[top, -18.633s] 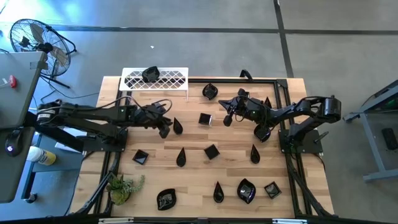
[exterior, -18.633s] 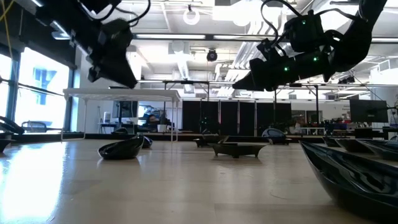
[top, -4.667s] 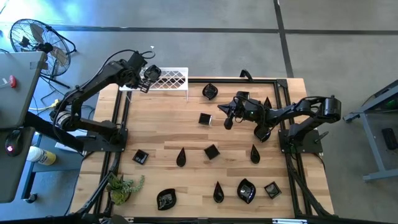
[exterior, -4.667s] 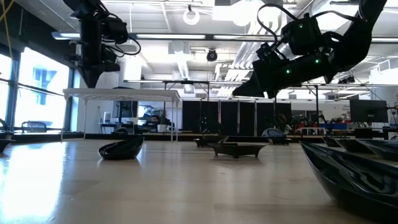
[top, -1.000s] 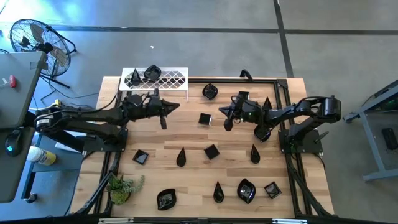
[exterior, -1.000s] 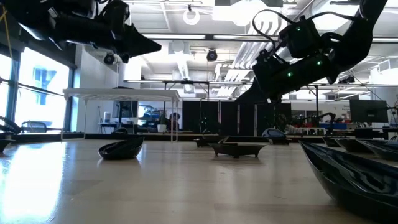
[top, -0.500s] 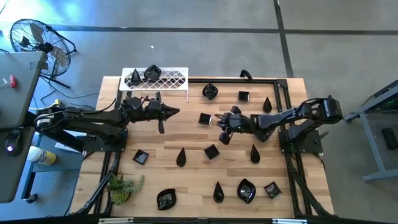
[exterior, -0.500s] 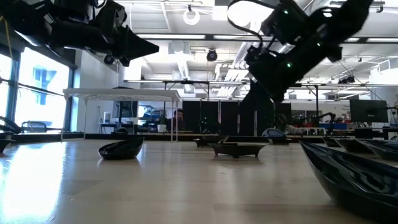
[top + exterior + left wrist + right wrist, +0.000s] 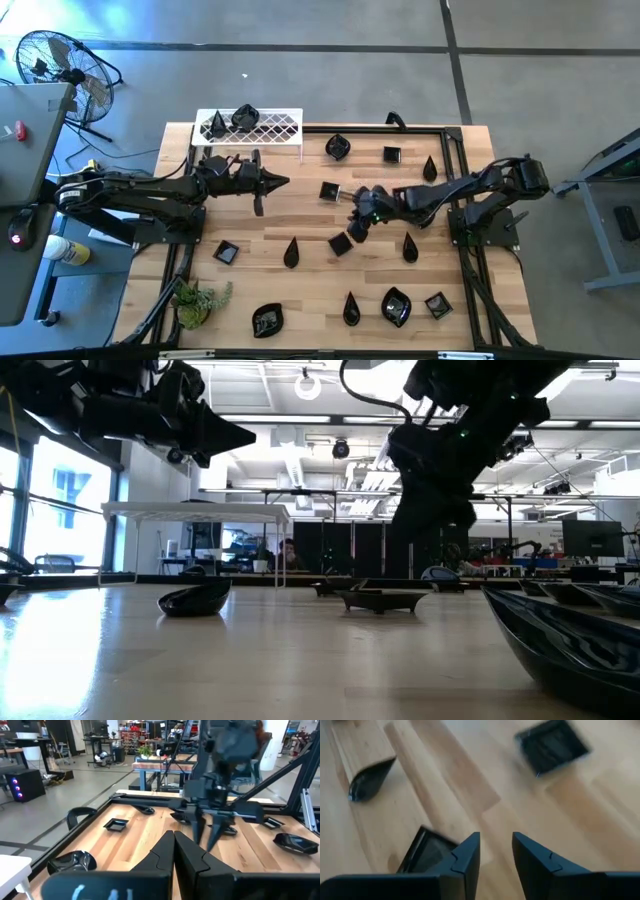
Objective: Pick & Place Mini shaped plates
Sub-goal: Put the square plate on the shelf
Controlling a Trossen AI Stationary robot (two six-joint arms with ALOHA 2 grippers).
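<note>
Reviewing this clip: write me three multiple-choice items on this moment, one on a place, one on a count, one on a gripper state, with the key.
1. Where is the right gripper?
A. over the white wire rack
B. above the square plate near the table's middle
C. beside the green plant

2. How many plates sit on the white wire rack?
A. none
B. two
C. five

3. How do the left gripper's fingers stand?
A. shut, empty
B. wide open
C. shut on a plate

Key:
1 B, the high view puts it right over the square plate.
2 B, a teardrop plate and a rounder plate rest on the rack.
3 A, the left gripper shows its fingers pressed together with nothing between them.
</note>
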